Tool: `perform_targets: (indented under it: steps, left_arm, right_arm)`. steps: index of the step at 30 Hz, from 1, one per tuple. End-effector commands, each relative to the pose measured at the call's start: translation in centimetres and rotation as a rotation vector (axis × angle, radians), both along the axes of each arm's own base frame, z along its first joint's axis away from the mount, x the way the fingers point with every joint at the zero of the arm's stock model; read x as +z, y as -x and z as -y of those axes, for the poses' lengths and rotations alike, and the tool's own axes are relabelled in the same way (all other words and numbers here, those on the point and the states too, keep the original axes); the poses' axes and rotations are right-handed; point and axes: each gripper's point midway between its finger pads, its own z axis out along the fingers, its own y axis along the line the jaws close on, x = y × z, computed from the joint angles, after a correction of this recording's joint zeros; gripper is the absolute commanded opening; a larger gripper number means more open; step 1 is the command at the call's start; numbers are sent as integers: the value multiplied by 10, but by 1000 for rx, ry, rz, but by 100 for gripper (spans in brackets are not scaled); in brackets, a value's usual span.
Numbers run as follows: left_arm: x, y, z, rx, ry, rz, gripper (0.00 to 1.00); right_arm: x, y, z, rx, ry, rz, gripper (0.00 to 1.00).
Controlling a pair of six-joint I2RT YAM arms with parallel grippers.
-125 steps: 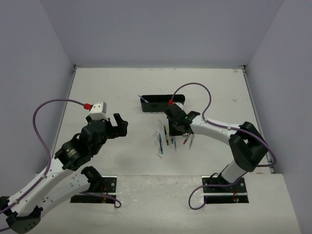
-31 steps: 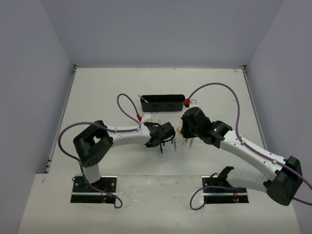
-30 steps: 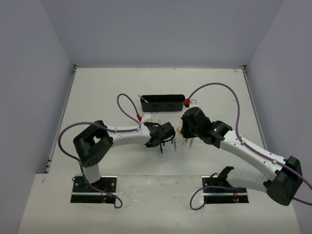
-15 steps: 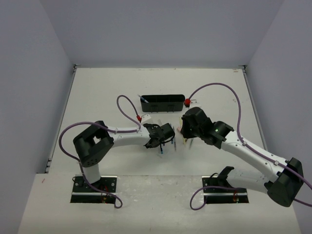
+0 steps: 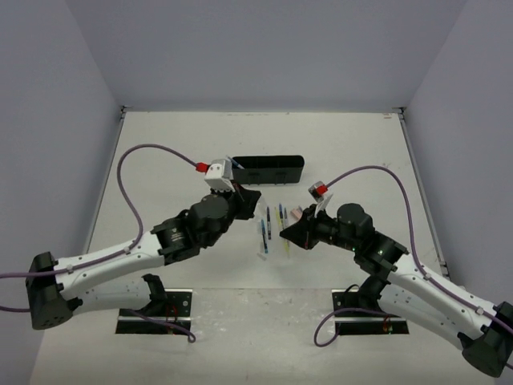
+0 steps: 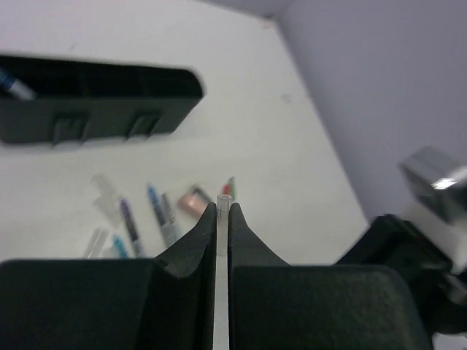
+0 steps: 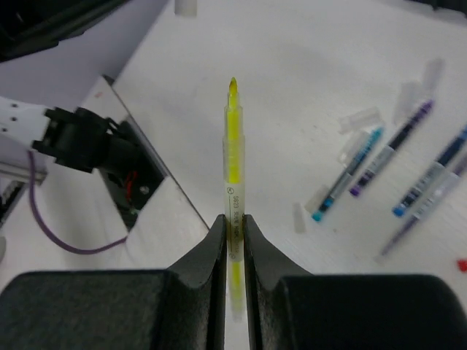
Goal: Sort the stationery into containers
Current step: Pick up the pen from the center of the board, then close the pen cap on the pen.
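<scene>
My left gripper [image 6: 223, 211] is shut on a thin clear pen barrel [image 6: 224, 198] whose end sticks out past the fingertips. From above, the left gripper [image 5: 250, 196] hangs between the black tray [image 5: 268, 170] and the loose pens [image 5: 268, 224]. A blue pen [image 6: 14, 84] lies in the tray [image 6: 95, 102]. My right gripper [image 7: 233, 222] is shut on a yellow-green pen [image 7: 233, 146], which points forward out of the jaws. Seen from overhead, the right gripper [image 5: 288, 233] hovers at the right side of the pens. A pinkish eraser [image 6: 193, 200] lies by a red pen [image 6: 228, 188].
Several pens [image 7: 394, 146] and loose clear caps [image 7: 361, 117] lie scattered on the white table. The left arm's base plate [image 5: 156, 309] and the right arm's base plate [image 5: 369, 313] sit at the near edge. Walls close in the table's left, far and right sides.
My left gripper has shut on the clear barrel and risen from the pen pile toward the tray. My right gripper, still holding the yellow-green pen, has risen and shifted slightly nearer.
</scene>
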Motion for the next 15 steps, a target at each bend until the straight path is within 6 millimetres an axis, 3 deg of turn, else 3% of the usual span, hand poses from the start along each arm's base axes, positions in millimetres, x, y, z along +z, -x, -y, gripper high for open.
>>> perform_targets:
  steps: [1, 5, 15]
  left_arm:
    - [114, 20, 14, -267, 127, 536, 0]
    - [134, 35, 12, -309, 230, 589, 0]
    - [126, 34, 13, -290, 304, 575, 0]
  right_arm:
    - [72, 21, -26, 156, -312, 198, 0]
    - [85, 19, -28, 139, -325, 229, 0]
    - [95, 17, -24, 104, -324, 251, 0]
